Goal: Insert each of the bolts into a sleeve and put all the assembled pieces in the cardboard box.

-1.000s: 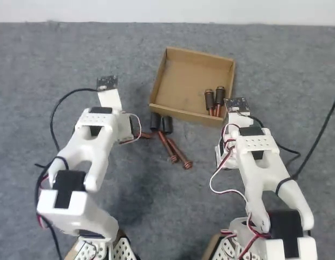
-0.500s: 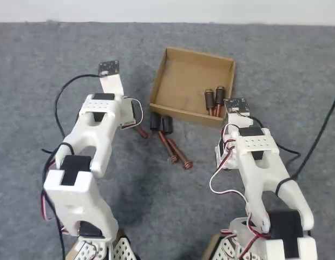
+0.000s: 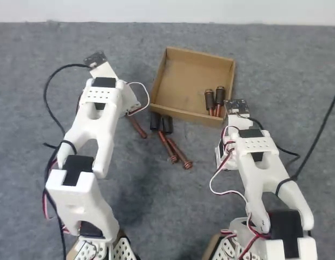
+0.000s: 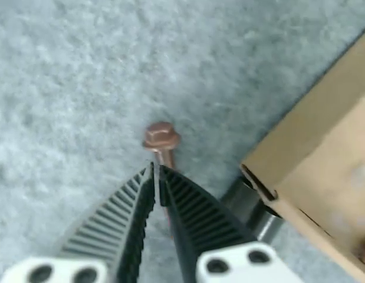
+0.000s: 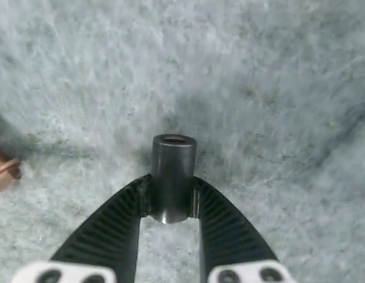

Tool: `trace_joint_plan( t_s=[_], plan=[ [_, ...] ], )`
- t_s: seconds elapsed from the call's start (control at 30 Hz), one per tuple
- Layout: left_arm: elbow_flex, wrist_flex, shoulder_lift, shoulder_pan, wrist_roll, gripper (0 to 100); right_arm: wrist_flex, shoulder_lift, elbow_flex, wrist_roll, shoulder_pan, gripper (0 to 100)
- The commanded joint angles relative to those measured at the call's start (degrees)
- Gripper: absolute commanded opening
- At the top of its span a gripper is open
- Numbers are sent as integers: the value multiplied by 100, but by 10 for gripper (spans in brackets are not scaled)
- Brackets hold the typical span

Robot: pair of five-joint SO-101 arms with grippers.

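**A:** What does the bolt under the left claw look like?

**B:** The bolt [image 4: 161,137] is copper-coloured, with a flanged hexagonal head and a thin shank. The left claw [image 4: 156,169] is shut empty above that shank, just behind the head, over the grey table [image 3: 275,65].

**A:** Where is it from above?

**B:** It's at 8 o'clock of the cardboard box [image 3: 181,112], just beside two loose sleeves [image 3: 155,121] [image 3: 167,124]. Its long axis runs from 11 to 5 o'clock, and the head is at the 11 o'clock end.

**A:** And the arm's pose?

**B:** The left arm [image 3: 97,124] stretches from 6 towards 12 o'clock. Its wrist is bent down at the box's 9 o'clock side.

**A:** What about the other side?

**B:** The right claw [image 5: 170,180] pinches the held sleeve [image 5: 173,159], a short, smooth black tube. The sleeve's long axis lies in line with the fingers, and its open bore faces away from the claw. The right arm [image 3: 259,162] is folded close, with its wrist at the box's 5 o'clock corner.

**A:** Anything else lying about?

**B:** Two loose bolts [image 3: 168,146] [image 3: 179,153] lie side by side at 6 o'clock of the box, with their heads at the 5 o'clock end. Two assembled pieces [image 3: 209,100] [image 3: 219,97] rest inside the box near its 4 o'clock corner, their black ends towards 12 o'clock.
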Motion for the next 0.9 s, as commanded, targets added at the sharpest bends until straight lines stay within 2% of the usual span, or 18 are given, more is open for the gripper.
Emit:
trace_joint_plan(
  t_s=[0.0,0.2,0.27,0.37,0.57,0.7,0.87],
  plan=[
    [-295,70,-105,114,193,23,-92,-127,-35,88,57,6],
    [-268,308,-53,53,422,197,-92,-127,-35,88,57,6],
    [-224,343,-53,35,422,222,-92,-127,-35,88,57,6],
    [31,88,-44,-53,431,207,-84,-127,-35,88,57,6],
    [673,-976,-44,-176,431,126,-75,-127,-26,88,57,6],
    [690,-1064,-44,-176,431,77,-75,-127,-26,88,57,6],
    [743,-1363,88,-176,431,70,-66,-127,-18,88,57,6]
  ],
)
